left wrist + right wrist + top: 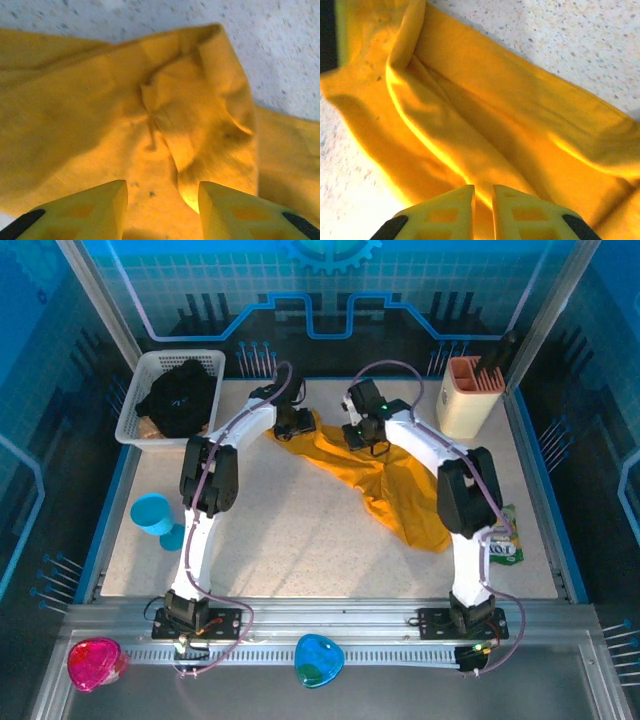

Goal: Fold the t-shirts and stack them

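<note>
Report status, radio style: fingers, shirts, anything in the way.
Left fingers apart over yellow t-shirt. Right fingers closing over its fold. Black t-shirt in basket. Nothing blocking.

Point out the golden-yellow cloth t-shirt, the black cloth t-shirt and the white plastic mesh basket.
golden-yellow cloth t-shirt (400,490): top external view, on its crumpled middle.
black cloth t-shirt (178,400): top external view, on the bundle's middle.
white plastic mesh basket (133,410): top external view, on its left wall.

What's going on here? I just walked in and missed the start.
A robot is folding t-shirts. Its left end effector stands open over the crumpled yellow t-shirt on the table; its right end effector is closing over a fold of it. The black t-shirt lies in the white basket, not yet folded.
</note>
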Robot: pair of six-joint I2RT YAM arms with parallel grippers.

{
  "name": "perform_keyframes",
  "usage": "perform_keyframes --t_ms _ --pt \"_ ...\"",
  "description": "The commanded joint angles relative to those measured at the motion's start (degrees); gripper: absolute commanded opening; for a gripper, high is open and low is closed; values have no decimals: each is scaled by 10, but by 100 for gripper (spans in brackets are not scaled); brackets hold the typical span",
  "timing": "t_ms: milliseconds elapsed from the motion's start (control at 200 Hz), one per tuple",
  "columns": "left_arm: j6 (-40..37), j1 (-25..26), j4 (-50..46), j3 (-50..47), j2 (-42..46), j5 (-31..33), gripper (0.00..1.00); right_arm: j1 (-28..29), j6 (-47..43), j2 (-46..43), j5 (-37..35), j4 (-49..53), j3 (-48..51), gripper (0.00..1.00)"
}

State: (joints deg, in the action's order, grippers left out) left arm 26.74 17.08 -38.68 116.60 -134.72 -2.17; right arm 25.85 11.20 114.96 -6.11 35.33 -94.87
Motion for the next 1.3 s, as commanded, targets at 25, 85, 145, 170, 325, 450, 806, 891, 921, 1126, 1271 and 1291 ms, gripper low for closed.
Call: perform_keyframes --t_ms 25,85,145,170,325,450,806,891,921,1126,1271,1291 --pt "-1 -14 -4 43 -32 9 41 4 28 -73 11 -21 95 16" --pt "-11 -16 -3 65 -51 0 41 5 39 -107 16 -28 137 16" --pt "-23 -16 -3 90 -73 -7 39 7 51 -140 18 -36 173 15" --pt "-27 -16 -4 101 -82 -10 38 7 54 -152 21 -37 186 15" --pt "-38 -16 -2 139 -114 -24 36 12 74 -215 17 -40 239 11" --pt "-40 -16 4 135 -114 -26 35 12 83 -250 8 -41 264 8" --pt "-43 -15 36 122 -114 -47 30 13 94 -266 5 -40 288 4" --pt "-43 -15 40 122 -115 -47 28 13 94 -265 5 -40 290 4" --pt "-43 -15 40 122 -116 -46 28 13 95 -265 6 -40 290 3" --pt "-43 -15 43 123 -121 -44 19 13 94 -269 6 -36 288 2" --pt "-43 -16 41 133 -129 -45 13 13 95 -280 3 -29 289 1" --pt "-43 -16 39 135 -131 -45 12 13 95 -282 2 -28 289 1"
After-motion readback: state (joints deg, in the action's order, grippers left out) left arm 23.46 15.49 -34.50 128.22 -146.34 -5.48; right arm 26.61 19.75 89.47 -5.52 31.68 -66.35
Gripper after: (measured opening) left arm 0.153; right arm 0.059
